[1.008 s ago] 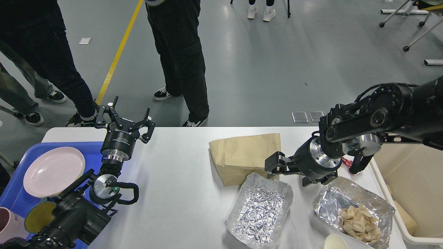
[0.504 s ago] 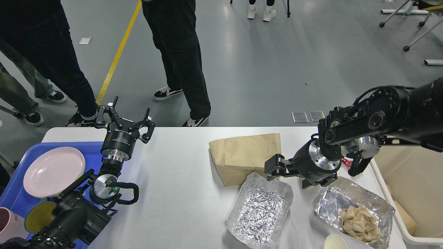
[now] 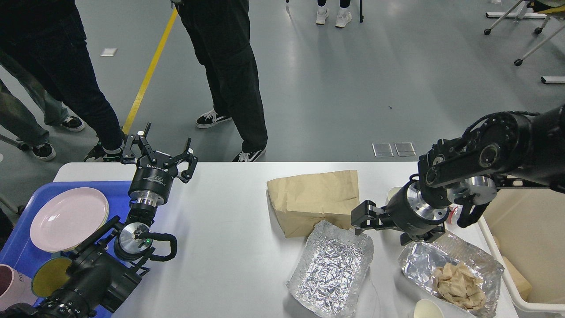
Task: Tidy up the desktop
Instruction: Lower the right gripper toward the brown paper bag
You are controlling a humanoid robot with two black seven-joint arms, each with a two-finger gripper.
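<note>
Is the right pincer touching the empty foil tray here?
Cannot tell. In the head view the right pincer overlaps the far rim of the empty foil tray, but from above neither contact nor a gap shows plainly.

White desk (image 3: 229, 229) spans lower frame. Left gripper (image 3: 160, 152) at 9 o'clock, fingers spread, above desk's far edge. Blue tray (image 3: 20, 240) at 8 o'clock carries pink plate (image 3: 68, 218). Brown paper bag (image 3: 315, 198) flat at centre. Right gripper (image 3: 359, 218) at 4 o'clock, at far rim of empty foil tray (image 3: 331, 269); finger gap unreadable. Second foil tray (image 3: 450, 267) holds crumpled paper (image 3: 459, 285). Beige bin (image 3: 529, 238) at 3 o'clock.
</note>
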